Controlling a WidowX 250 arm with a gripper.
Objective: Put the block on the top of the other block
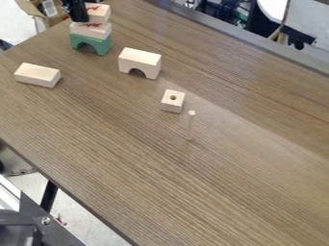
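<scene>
The black gripper hangs at the upper left, over the left side of a small stack. At the stack's top sits a pale wooden block with red marks, its left part hidden by the gripper. Under it lies another pale block with red marks, resting on a green arch block. Whether the gripper holds the top block, I cannot tell.
A pale arch block stands right of the stack, and a plain rectangular block lies to its lower left. Near the middle are a small cube with a hole and an upright thin peg on the brown table.
</scene>
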